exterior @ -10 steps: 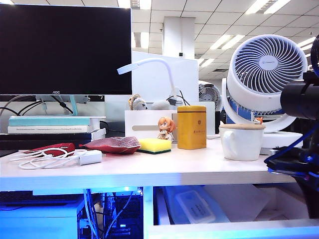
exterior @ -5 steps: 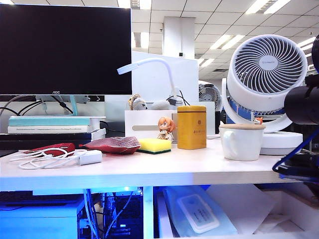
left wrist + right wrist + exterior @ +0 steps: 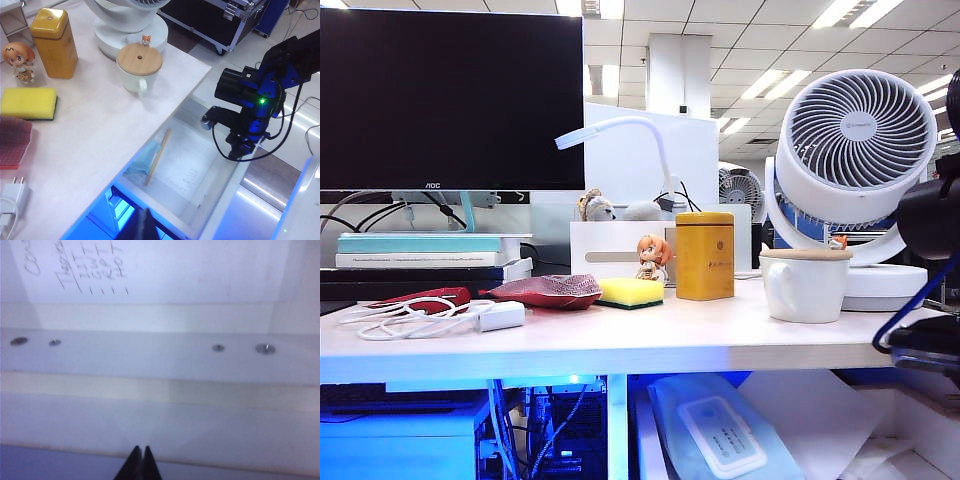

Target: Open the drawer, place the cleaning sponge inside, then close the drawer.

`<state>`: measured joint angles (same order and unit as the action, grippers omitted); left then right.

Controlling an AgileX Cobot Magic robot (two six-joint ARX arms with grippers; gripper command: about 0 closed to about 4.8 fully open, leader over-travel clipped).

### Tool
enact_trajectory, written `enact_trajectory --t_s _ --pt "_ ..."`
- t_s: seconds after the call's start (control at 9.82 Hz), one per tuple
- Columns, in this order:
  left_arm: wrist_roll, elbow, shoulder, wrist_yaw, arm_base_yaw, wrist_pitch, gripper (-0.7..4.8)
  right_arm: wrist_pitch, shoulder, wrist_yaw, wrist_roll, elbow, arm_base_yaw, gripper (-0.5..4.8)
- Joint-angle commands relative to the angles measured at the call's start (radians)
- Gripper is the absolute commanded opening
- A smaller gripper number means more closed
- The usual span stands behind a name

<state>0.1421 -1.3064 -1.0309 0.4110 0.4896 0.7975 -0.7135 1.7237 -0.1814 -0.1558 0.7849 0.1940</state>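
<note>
Sponge: cleaning sponge (image 3: 28, 103) lay flat on the table (image 3: 105, 130), between the red mesh pouch (image 3: 13, 142) and the figurine (image 3: 19, 61); nothing held it, well apart from both sets of fingers.
Drawer: drawer (image 3: 200, 172) stood pulled out below the table edge, with paper and a wooden stick (image 3: 158, 156) inside.
Right gripper: right gripper (image 3: 139, 460) hung just over the drawer's front rail, fingers pressed together, empty.
Left gripper: left gripper (image 3: 145, 225) sat high above the table's front edge; only a dark tip showed, fingers closed on nothing.
Writing: monitor (image 3: 450, 100) bezel read "AOC"; the sheet of paper (image 3: 155, 270) in the drawer carried handwriting, partly legible; print on the yellow tin (image 3: 704, 256) too small to read.
Hidden: right arm (image 3: 930, 290) cut off at the frame edge in the exterior view; drawer front out of frame there.
Mug: white mug (image 3: 138, 70) with a wooden lid stood near the fan (image 3: 850, 150) base.
</note>
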Motion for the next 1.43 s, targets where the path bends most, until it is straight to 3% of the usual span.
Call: enact_trajectory --t_s 0.1,1.02,1.43 --pt "0.004 -0.005 0.002 0.005 0.000 -0.010 -0.05 -0.073 -0.001 -0.007 0.000 -0.002 0.001 -0.06" --pt "0.005 -0.005 0.002 0.005 0.000 -0.010 -0.05 -0.199 -0.001 -0.008 0.008 -0.002 0.001 -0.06" --pt "0.004 -0.005 0.002 0.005 0.000 -0.010 -0.05 -0.101 -0.044 -0.003 0.027 0.005 0.001 -0.06"
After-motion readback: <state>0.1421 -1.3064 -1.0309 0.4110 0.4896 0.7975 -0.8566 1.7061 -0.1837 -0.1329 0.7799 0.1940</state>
